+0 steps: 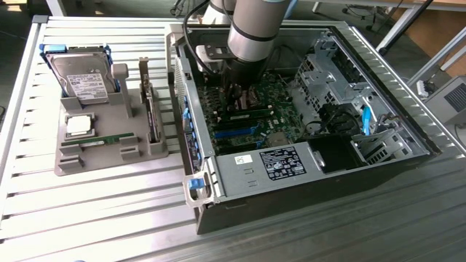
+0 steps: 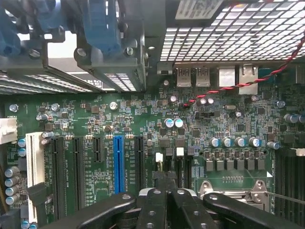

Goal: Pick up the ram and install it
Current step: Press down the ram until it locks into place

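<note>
Arm (image 1: 251, 33) inside open computer case (image 1: 378, 93)

Green motherboard (image 2: 143, 119), blue slot (image 2: 118, 162), grey holder (image 1: 109, 142) with green ram (image 1: 102, 141).

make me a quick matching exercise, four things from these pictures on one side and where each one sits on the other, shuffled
Things:
1. hard drive
2. processor chip
3. ram
4. hand

Places:
A. lying flat across the grey holder, near its front
B. down inside the open computer case, above the motherboard
C. propped at the holder's far end
D. flat in the holder, just in front of the hard drive

Pairs: 1-C, 2-D, 3-A, 4-B
</note>
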